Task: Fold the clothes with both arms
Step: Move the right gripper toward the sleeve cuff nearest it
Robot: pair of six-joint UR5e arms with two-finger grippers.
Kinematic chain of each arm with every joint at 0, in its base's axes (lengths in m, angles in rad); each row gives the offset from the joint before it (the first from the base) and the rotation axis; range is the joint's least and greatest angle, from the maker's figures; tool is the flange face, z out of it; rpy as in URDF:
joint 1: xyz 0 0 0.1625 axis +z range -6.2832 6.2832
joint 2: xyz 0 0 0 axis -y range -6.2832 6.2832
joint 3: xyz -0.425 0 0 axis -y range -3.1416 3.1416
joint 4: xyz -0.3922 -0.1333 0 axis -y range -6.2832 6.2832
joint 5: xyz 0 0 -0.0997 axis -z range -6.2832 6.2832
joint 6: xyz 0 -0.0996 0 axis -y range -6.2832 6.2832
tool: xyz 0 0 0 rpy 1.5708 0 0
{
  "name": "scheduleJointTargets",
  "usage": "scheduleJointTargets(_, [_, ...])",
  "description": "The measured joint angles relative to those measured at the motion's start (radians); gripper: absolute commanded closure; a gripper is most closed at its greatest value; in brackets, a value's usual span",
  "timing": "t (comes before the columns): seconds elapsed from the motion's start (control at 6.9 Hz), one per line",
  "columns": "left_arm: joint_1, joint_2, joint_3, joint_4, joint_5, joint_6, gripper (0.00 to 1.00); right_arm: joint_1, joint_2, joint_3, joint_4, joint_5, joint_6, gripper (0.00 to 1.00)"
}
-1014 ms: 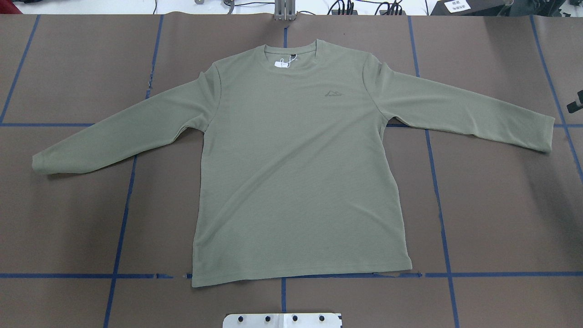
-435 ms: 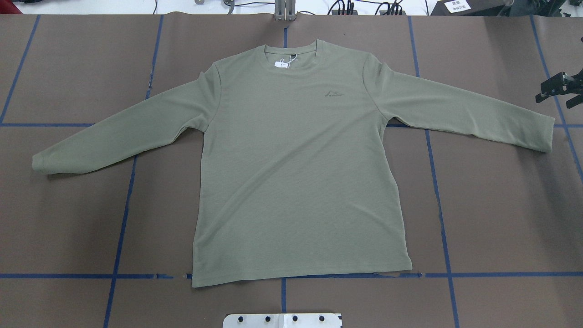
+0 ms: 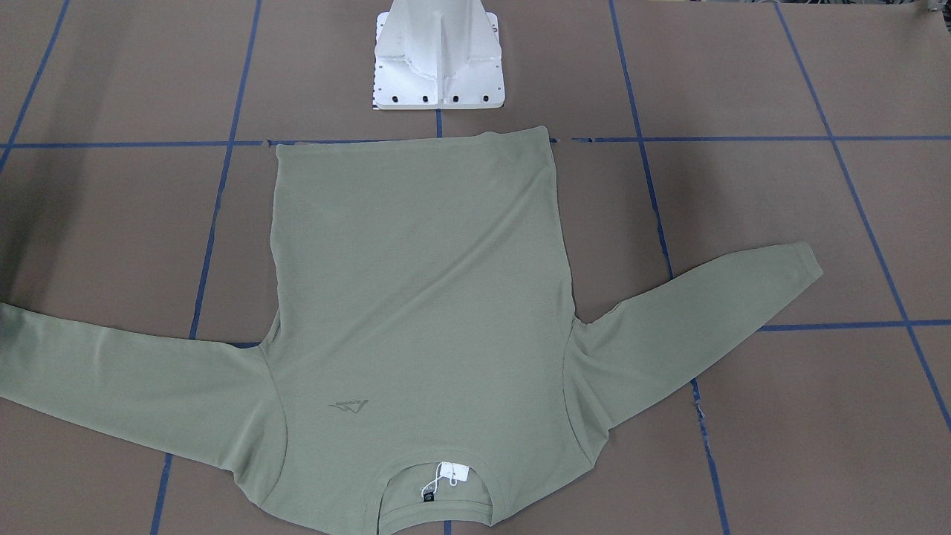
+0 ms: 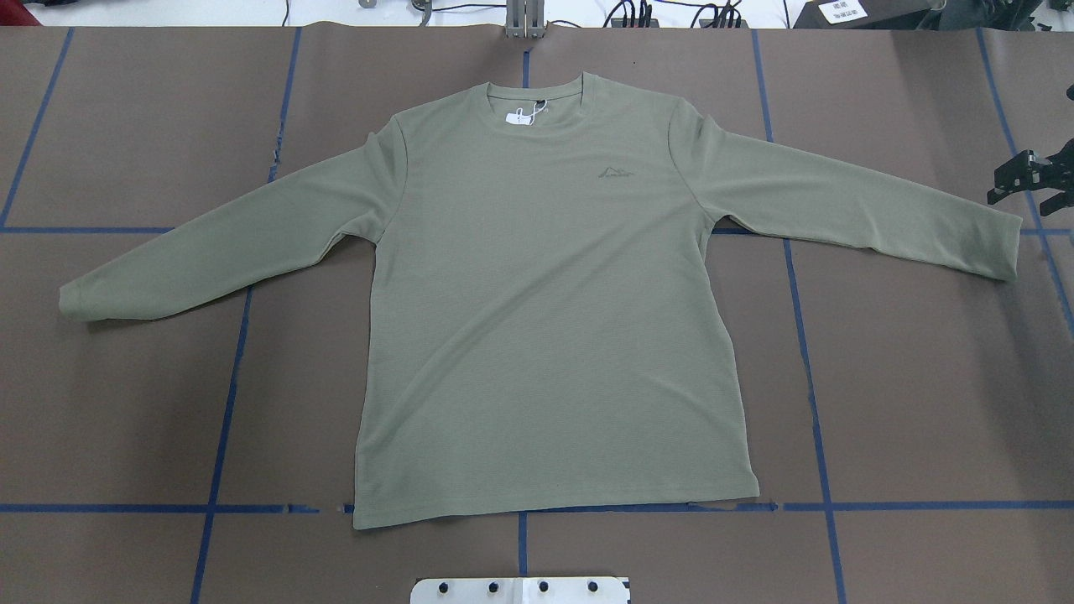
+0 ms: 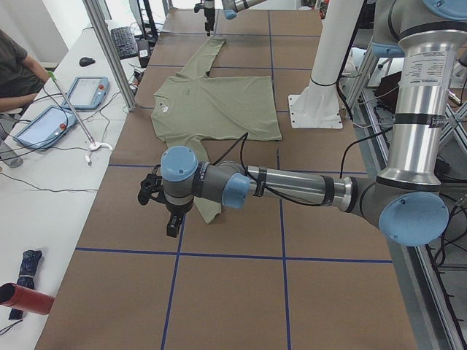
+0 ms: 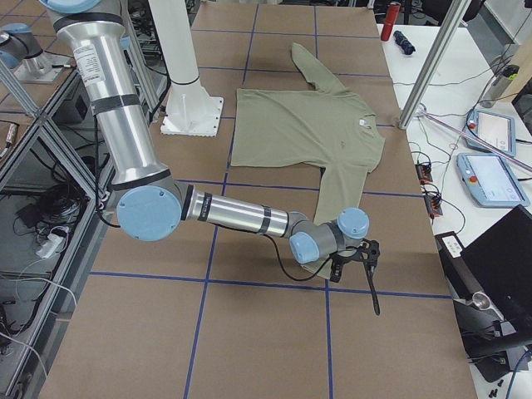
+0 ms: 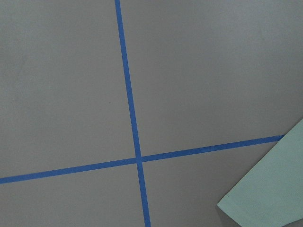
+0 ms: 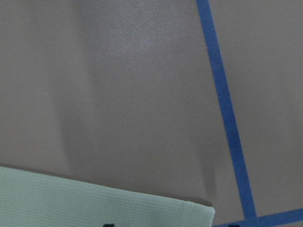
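The olive-green shirt [image 4: 545,319] lies flat, front up, on the brown table [image 4: 923,403], sleeves spread out. The right gripper [image 4: 1019,197] hangs just beside one cuff [image 4: 1003,247], jaws spread apart. The left gripper [image 5: 162,210] is near the other cuff [image 4: 71,302]; its jaws I cannot tell.

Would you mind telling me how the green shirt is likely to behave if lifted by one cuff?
The shirt lies flat and thin, so it would probably hang limp. Its fine knit weave looks matte, so likely not slippery.
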Motion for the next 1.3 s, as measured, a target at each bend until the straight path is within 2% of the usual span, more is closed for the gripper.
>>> scheduleJointTargets(0.58, [0.000,0.000,0.000,0.000,-0.001,0.002,0.00,-0.013,0.000,-0.030,-0.001,-0.001,0.002,0.25])
scheduleJointTargets(0.72, [0.000,0.000,0.000,0.000,-0.001,0.003,0.00,-0.022,0.001,-0.036,-0.001,-0.005,0.001,0.32])
scheduleJointTargets(1.01, [0.000,0.000,0.001,0.000,-0.002,0.004,0.00,-0.029,0.002,-0.043,-0.003,-0.013,0.001,0.80])
scheduleJointTargets(1.16, [0.000,0.000,0.002,0.000,-0.002,0.005,0.00,-0.029,0.003,-0.046,-0.003,-0.014,0.002,1.00])
scheduleJointTargets(1.3, [-0.001,0.000,0.002,0.000,-0.002,0.006,0.00,-0.030,0.004,-0.048,-0.003,-0.014,0.002,1.00])
